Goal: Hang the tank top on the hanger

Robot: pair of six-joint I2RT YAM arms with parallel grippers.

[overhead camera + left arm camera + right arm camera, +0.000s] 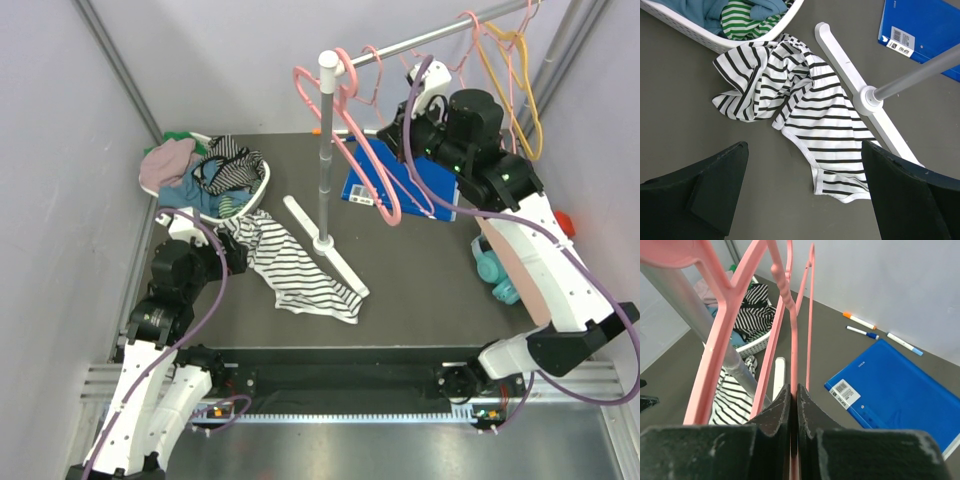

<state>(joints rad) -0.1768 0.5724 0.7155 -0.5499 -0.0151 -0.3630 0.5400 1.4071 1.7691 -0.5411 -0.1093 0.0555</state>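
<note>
The white tank top [295, 270] with thin black stripes lies crumpled on the dark table, between the basket and the rack's base. In the left wrist view the tank top [810, 100] lies just ahead of my left gripper [804, 148], which is open and empty, with one fingertip over the bottom hem. My left gripper [236, 256] hovers at the top's left edge. My right gripper [794, 390] is shut on a thin pink rod of the hanger [790, 335], up by the rack bar. In the top view the right gripper [393, 128] is beside the hanger [372, 92].
A thick pink hanger [370, 175] and a yellow hanger [520, 60] hang on the rack bar. The rack pole [325, 150] stands on a white base [330, 255]. A white basket [262, 185] holds clothes. A blue folder [400, 185], markers [860, 321] and a teal object [495, 275] lie on the table.
</note>
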